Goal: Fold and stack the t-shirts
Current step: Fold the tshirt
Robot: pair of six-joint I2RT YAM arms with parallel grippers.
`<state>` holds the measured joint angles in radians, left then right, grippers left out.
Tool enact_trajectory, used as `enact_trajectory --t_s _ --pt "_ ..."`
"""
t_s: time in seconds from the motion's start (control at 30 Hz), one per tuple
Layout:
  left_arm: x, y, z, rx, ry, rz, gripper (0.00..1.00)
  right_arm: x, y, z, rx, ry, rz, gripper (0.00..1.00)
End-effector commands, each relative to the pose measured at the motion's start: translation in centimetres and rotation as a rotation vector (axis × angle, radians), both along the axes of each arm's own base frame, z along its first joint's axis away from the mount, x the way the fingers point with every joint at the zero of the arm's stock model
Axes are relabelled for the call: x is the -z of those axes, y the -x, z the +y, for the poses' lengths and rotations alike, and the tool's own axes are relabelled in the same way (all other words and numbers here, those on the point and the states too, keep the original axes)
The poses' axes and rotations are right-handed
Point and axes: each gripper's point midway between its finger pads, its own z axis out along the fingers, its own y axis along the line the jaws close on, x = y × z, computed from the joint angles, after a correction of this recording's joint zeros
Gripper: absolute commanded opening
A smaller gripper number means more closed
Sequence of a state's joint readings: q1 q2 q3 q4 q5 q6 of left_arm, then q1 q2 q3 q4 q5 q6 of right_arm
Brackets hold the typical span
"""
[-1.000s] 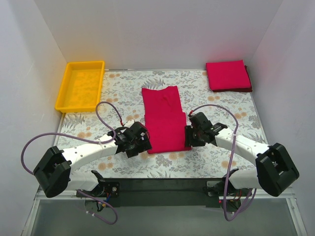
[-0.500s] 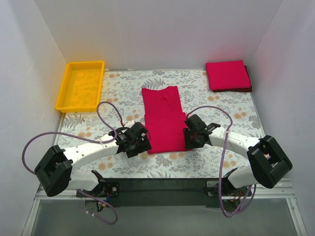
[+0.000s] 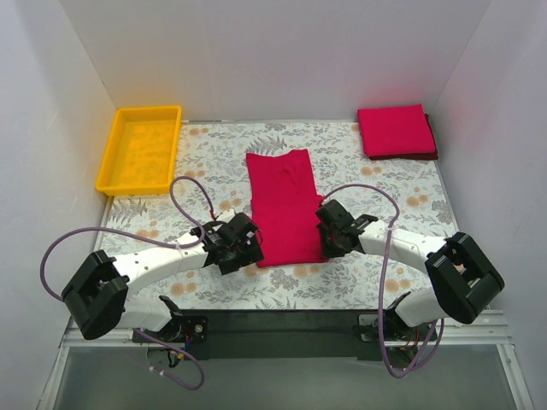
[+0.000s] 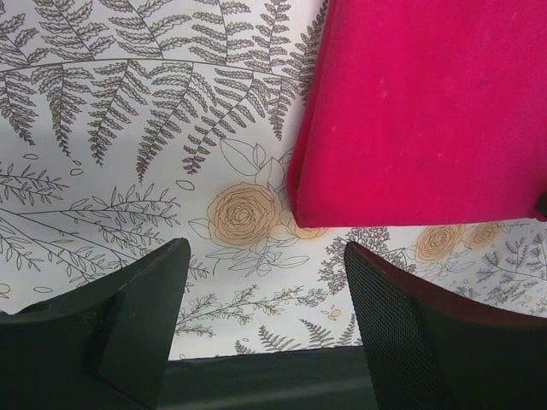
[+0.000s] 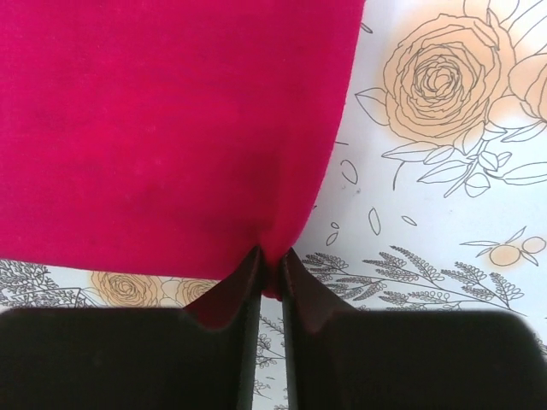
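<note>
- The t-shirt (image 3: 284, 209) is laid flat on the floral surface (image 3: 385, 184) as a long folded strip between the two end effectors. Its long axis runs straight away from both of them.
- Only its near short edge is within reach. The far end lies well ahead of either end effector.
- Right end effector (image 5: 271, 256): the jaws are drawn together on the near edge close to the near right corner, with red cloth puckered between the fingertips. This is judged to be a pinch on the t-shirt.
- Left end effector (image 4: 267, 248): the jaws are held wide apart and nothing is between them. The near left corner lies just ahead, offset toward the right finger (image 4: 402, 325), and is touched by neither finger.
- Judgement: a fold of the near edge away along the long axis is expected, and it depends on both corners being held. The left corner is not yet gripped, so a short advance ahead and rightward is called for there.
- Each corner is nearer to the arm on its own side.
- A folded stack (image 3: 396, 131) is noted far ahead and right of the right end effector, and a yellow tray (image 3: 139, 148) far ahead and left of the left one.
</note>
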<state>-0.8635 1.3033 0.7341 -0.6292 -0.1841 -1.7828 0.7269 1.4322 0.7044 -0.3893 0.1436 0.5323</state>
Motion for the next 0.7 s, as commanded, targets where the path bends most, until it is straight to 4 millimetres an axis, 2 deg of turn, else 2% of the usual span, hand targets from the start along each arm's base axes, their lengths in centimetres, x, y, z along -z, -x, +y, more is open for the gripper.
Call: enact_trajectory --t_s 0.0,0.03,0.07,0.1,0.27,0.53,0.67 --pt "-0.6 -0.6 -0.3 -0.004 -0.016 -0.022 0.73 5.0 6.9 -4.0 -0.006 0.162 0.271 0.17" --pt "-0.3 -0.6 -0.3 -0.004 -0.025 -0.014 0.73 5.1 7.0 -4.0 -0.010 0.166 0.271 0.14" --pt "-0.3 -0.7 -0.3 -0.005 -0.027 -0.012 0.74 5.1 7.0 -4.0 -0.015 0.169 0.273 0.05" --pt "-0.4 -0.8 -0.5 -0.003 -0.027 -0.011 0.75 5.1 7.0 -4.0 -0.015 0.168 0.274 0.01" --pt "0.3 -1.0 -0.8 -0.013 -0.052 -0.001 0.76 5.1 7.0 -3.5 -0.040 0.160 0.270 0.01" --pt "0.5 -1.8 -2.2 0.007 -0.090 -0.002 0.64 5.2 7.0 -3.3 -0.062 0.158 0.265 0.01" --pt "1.3 -1.8 -1.7 0.006 -0.155 0.019 0.61 5.2 7.0 -3.4 -0.069 0.159 0.262 0.01"
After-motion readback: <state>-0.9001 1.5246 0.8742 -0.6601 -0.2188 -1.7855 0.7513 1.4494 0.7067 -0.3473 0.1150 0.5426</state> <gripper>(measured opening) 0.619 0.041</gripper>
